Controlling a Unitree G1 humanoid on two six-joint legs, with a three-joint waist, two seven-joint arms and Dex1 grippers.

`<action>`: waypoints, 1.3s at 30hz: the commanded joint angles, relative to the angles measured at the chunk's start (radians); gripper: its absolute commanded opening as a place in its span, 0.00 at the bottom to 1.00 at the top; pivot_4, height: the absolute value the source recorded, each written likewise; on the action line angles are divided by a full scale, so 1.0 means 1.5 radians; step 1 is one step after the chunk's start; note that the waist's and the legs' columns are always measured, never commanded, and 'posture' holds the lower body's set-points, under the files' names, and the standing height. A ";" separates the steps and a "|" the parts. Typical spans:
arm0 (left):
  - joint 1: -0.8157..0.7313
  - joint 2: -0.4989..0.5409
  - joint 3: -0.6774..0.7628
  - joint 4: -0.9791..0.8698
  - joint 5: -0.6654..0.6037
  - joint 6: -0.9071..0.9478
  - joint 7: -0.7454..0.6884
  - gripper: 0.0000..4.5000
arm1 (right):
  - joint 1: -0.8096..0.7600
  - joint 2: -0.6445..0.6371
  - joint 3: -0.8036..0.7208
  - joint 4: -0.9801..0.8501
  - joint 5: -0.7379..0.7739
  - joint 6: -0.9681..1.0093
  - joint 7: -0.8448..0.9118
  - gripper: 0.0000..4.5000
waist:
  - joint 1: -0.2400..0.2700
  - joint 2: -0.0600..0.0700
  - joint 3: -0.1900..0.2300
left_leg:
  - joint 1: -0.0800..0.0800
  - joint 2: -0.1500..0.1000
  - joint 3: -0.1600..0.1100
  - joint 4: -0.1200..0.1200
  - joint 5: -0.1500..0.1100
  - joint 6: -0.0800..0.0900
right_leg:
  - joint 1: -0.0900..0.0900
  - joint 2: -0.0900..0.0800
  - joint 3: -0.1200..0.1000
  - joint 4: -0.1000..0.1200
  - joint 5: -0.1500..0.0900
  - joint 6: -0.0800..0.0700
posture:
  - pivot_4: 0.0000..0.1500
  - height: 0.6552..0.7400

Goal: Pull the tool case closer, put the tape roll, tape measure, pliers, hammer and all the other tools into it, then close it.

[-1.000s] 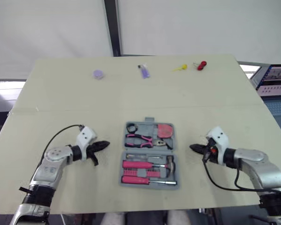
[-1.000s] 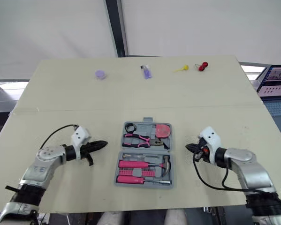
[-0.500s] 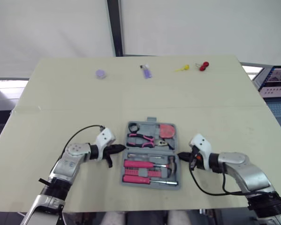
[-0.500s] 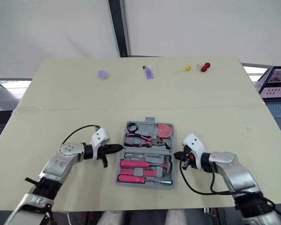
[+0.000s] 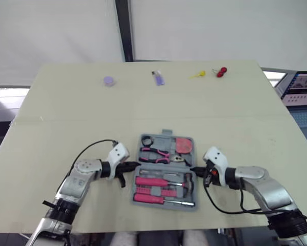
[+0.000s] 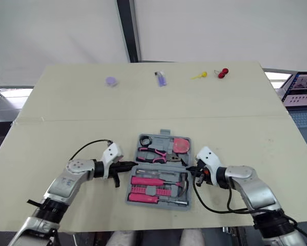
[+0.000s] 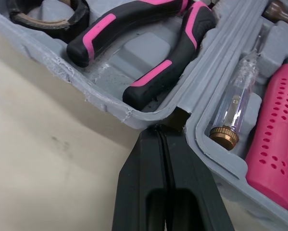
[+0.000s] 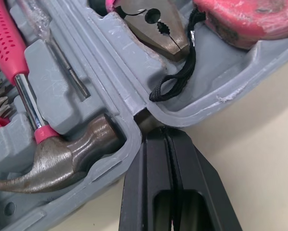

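Item: tool case [image 5: 166,133], grey, lying open on the table [image 5: 235,118], centred near the near edge.
- Far half: black tape roll [image 5: 146,140] at left, pink-handled pliers [image 5: 156,152] in the middle, pink tape measure [image 5: 183,145] at right.
- Near half: hammer [image 8: 62,159] with its head at the right end, pink-handled drivers [image 5: 150,181], and a clear tester screwdriver [image 7: 232,106] just beside the hinge ridge.

Left gripper [image 5: 135,165]: jaws pressed together with nothing between them. The tip sits at the hinge notch on the case's left side, apparently touching it.

Right gripper [image 5: 193,169]: jaws likewise pressed together and empty, with the tip at the matching notch on the right side.

Far edge of table, well apart from the case: purple disc [image 5: 108,81], small purple object [image 5: 158,78], yellow object [image 5: 198,75], red object [image 5: 220,71].
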 commanded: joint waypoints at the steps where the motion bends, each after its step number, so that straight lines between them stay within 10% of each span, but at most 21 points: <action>1: 0.033 0.014 -0.014 -0.054 -0.015 0.022 -0.022 0.01 | 0.003 -0.002 0.012 -0.052 0.019 0.004 0.027 0.01 | 0.000 0.000 0.000 | 0.000 0.000 0.000 0.000 0.000 0.000 | 0.000 0.000 0.000 0.000 0.000 0.000 | 1.00 1.00; 39: 0.143 0.085 0.003 -0.181 -0.046 0.091 -0.020 0.01 | 0.068 -0.011 0.027 -0.134 0.033 0.042 0.036 0.01 | 0.001 0.000 0.000 | 0.000 0.000 0.000 0.000 0.000 0.000 | 0.000 0.000 0.000 0.000 0.000 0.000 | 1.00 1.00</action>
